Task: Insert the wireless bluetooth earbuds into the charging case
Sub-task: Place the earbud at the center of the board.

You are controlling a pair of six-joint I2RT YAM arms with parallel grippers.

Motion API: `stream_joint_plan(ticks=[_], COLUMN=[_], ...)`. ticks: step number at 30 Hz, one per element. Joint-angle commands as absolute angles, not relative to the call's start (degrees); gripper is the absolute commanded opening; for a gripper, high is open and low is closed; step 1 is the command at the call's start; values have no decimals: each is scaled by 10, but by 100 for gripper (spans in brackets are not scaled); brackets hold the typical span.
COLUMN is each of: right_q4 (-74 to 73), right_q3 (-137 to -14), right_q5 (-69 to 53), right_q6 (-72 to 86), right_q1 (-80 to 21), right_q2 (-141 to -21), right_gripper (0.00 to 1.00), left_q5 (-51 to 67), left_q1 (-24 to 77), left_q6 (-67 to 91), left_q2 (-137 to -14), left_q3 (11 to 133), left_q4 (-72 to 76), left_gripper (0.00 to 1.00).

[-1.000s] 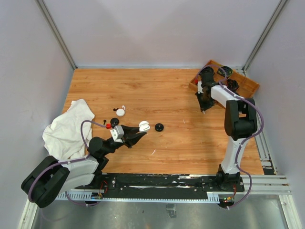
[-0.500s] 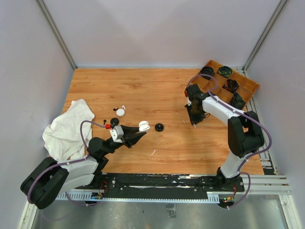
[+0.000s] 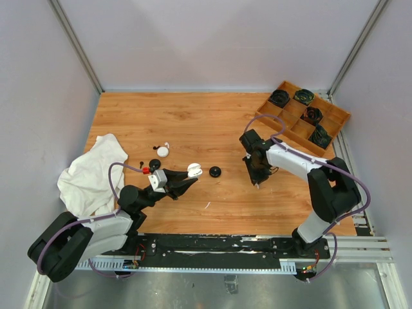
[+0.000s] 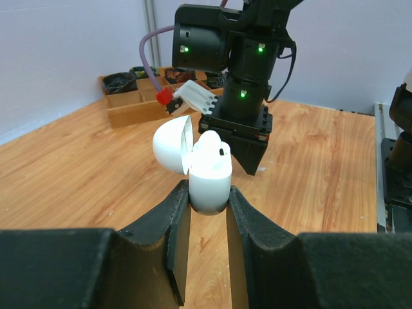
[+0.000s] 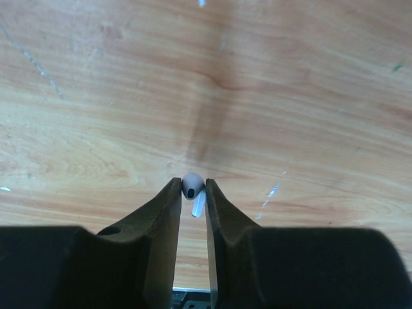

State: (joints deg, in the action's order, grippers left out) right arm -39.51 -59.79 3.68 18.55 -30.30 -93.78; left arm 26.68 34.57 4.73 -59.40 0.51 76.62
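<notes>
Right pincer: tips pinched together on the small white stemmed plastic earbud. They grip the bulb, and the stem hangs slanted in the gap over bare wood. Left pincer: clamped on the lower body of the round white plastic charging case, which sits upright with its lid hinged open. One slot is already filled.

Risks as I see them:
- Earbud grip is tiny and on a rounded surface, so any contact on entry could twist it or pop it out.
- The slanted stem may not line up with the slot and could jam on the rim.
- The open lid could take a hit from the right fingers.
- The case is held low, so a downward push could rock it in the left grip.
- The small black round puck lies between the two pincers, so a low transit could knock it.

Pose: right arm rises from 5 o'clock, forearm reaching toward bench centre, wrist pitched down, pincer at 3 o'clock of the case and well apart from it. Left arm lies low from 7 o'clock, pincer near level and aimed at 2 o'clock. The compartmented wooden tray sits at 1 o'clock.
</notes>
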Motion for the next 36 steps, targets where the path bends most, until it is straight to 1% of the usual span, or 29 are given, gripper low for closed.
stream_joint_plan(ticks=[1,11,19,30,36], right_q4=[-396,-426,-458,-454,-442], right_q3=[-583,-591,-625,-623,-611], right_q5=[44,27,6,1,-10], right_q6=[211,185,175,164,153], right_q1=[-332,-336,-336,-327,-315], right_q2=[-945,-963,-966,-1003,-1009], right_gripper=[23,29,34,33,28], left_q5=[271,272,273,274,275], left_q1=[345,345,345,345,345], left_q6=[40,40,40,38,38], left_q2=[-597,-600,-600,-600,-603], left_q3=[14,14,15,16,17], left_q4=[783,783,783,780,779], left_gripper=[0,0,0,0,0])
